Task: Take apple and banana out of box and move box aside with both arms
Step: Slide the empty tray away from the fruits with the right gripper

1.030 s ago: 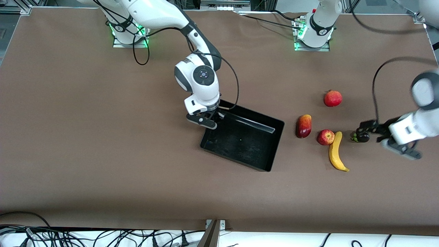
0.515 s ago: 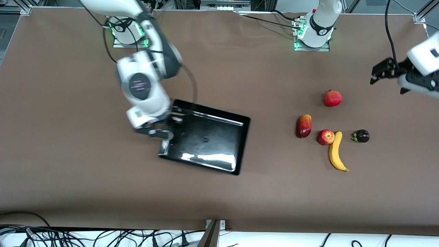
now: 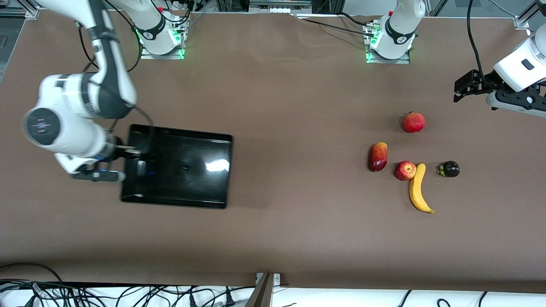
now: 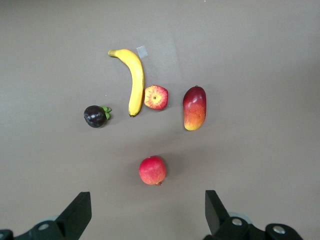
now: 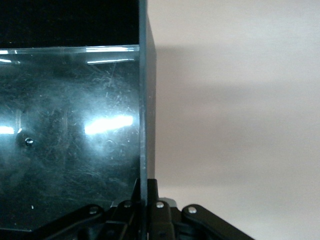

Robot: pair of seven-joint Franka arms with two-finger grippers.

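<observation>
Fruit-free, the box (image 3: 177, 166) hangs by one wall pinched in the right hand (image 3: 121, 164), while the left hand (image 3: 463, 88), fingers spread empty, waits above the apple (image 3: 405, 170) and banana (image 3: 418, 189) on the tabletop (image 3: 290, 106).

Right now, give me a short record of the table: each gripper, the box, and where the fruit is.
right gripper: shut on the wall of the box, at the right arm's end of the table
left gripper: open, holding nothing, up over bare table at the left arm's end
box contents: empty
apple: on the table, out of the box, touching the banana
other fruit: elongated red fruit beside the apple; pomegranate farther from the front camera; dark purple fruit beside the banana
</observation>
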